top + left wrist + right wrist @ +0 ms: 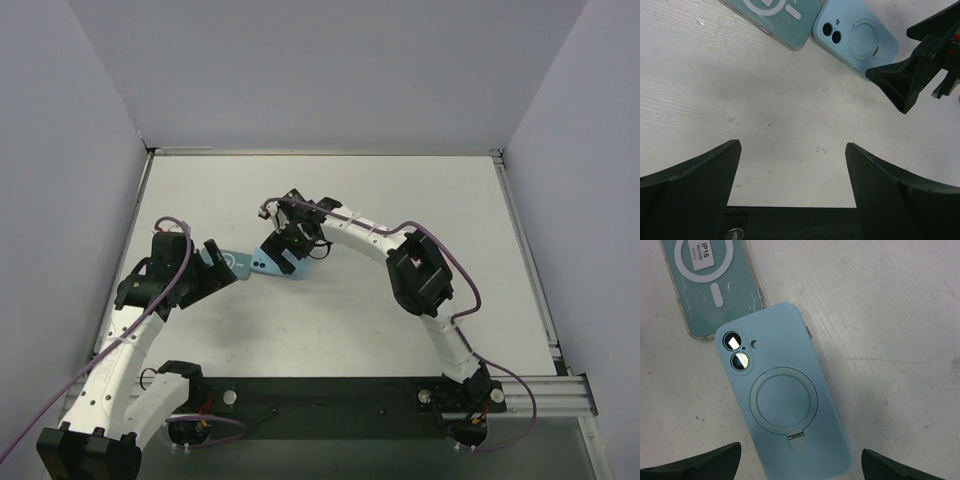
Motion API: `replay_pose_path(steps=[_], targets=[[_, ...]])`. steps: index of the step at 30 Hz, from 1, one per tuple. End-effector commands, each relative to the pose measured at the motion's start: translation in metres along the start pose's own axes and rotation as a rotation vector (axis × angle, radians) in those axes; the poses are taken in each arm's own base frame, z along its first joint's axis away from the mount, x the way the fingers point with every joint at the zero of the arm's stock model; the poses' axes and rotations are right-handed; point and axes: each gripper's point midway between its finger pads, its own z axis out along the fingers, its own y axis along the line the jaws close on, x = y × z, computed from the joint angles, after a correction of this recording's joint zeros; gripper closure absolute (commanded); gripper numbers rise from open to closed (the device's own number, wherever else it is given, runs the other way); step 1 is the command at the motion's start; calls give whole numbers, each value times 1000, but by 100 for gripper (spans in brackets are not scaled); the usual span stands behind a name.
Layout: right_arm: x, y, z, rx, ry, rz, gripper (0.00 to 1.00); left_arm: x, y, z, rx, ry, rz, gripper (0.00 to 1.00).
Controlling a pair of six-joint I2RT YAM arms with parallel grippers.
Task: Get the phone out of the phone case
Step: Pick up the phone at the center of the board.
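Observation:
A light blue phone case (785,405) with a ring stand lies back up on the table. The phone shows only as two shiny lenses (740,361) in the case's camera cutout. My right gripper (800,450) hangs open just over the case's lower end, one finger on either side, touching nothing. In the left wrist view the same case (860,40) lies ahead to the right. My left gripper (792,145) is open over bare table, short of it. From the top view, the case (266,265) lies under the right gripper (295,255).
A teal slab in a clear shell (715,285), with a magnetic ring and a white sticker, lies touching the blue case's camera end, also seen as the teal shell (775,17) (234,262). Grey walls (80,200) enclose the white table (400,200).

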Motion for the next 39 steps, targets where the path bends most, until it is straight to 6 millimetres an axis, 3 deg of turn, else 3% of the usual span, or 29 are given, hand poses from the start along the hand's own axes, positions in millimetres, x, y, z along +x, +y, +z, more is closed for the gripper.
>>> replay_pose_path(steps=[1, 19, 22, 23, 25, 26, 28, 29, 31, 32, 38, 39], targets=[[-10, 5, -1, 25, 3, -78, 1, -5, -9, -10, 44, -14, 22, 3], [10, -1, 34, 77, 88, -107, 2, 15, -7, -14, 73, 49, 29, 3], [14, 3, 30, 65, 90, -90, 16, 20, -5, -12, 69, 63, 17, 3], [15, 3, 29, 70, 92, -74, 30, 22, -4, -12, 65, 67, 4, 3], [17, 4, 24, 76, 87, -57, 43, 21, -7, -12, 75, 64, -7, 3], [17, 6, 22, 65, 82, -47, 55, 21, -8, -12, 79, 64, -16, 3], [10, 10, 12, 59, 51, -28, 60, 19, -10, -10, 89, 59, -24, 2], [15, 12, 11, 57, 57, -15, 75, 19, -11, -9, 90, 58, -35, 3], [5, 14, -3, 67, 10, 41, 90, 19, -11, -5, 84, 61, -48, 3], [12, 15, -4, 72, 17, 73, 100, 19, -12, -3, 83, 64, -57, 3], [11, 15, -31, 35, -64, 377, 100, 18, -20, 6, 117, 77, -114, 2], [20, 15, -28, 25, -58, 432, 100, 20, -23, 8, 133, 86, -122, 3]])
